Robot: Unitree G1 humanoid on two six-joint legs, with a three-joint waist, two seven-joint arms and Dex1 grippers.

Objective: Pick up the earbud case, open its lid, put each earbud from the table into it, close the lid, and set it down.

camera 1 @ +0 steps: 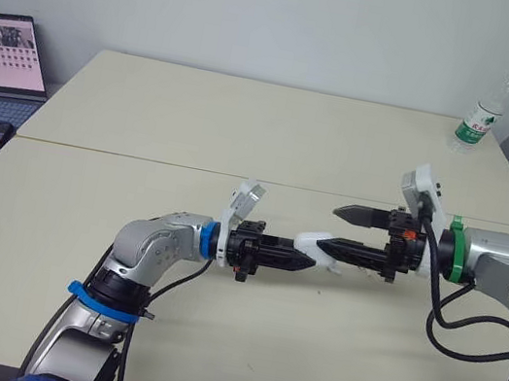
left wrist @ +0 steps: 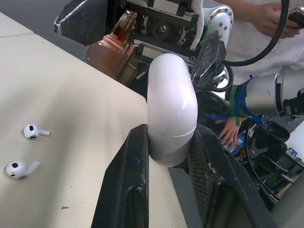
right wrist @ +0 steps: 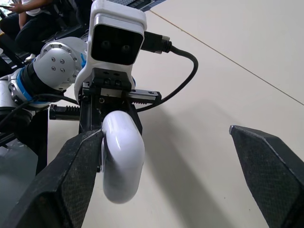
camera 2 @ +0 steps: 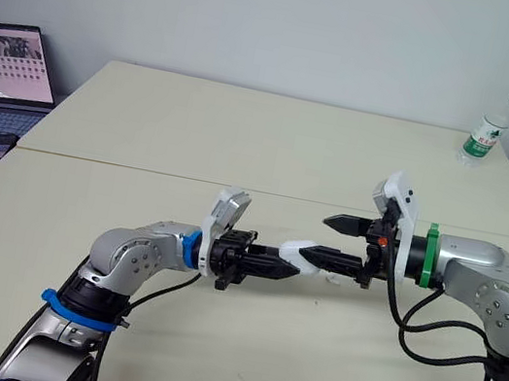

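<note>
The cream table point(camera 1: 198, 121) stretches wide beneath both sets of jaws, which meet in the air over its near half. A laptop point(camera 1: 3, 52) sits off the table's edge, well behind the left jaws, and a clear bottle with a green cap point(camera 1: 486, 108) stands at the far corner, well beyond the right jaws. The right gripper point(camera 1: 329, 228) points toward the left one with its jaws spread wide. One finger point(right wrist: 71, 171) lies against the side of the earbud case point(left wrist: 171, 95) and the other stands well apart from it. The left gripper point(left wrist: 170, 142) has its jaws pinching the case at one end, so the rounded white body juts past the fingertips toward the right jaws, its lid closed. Two white earbuds point(left wrist: 31, 131) point(left wrist: 18, 169) lie on the tabletop near each other, off to one side of the left jaws and touching neither finger.
</note>
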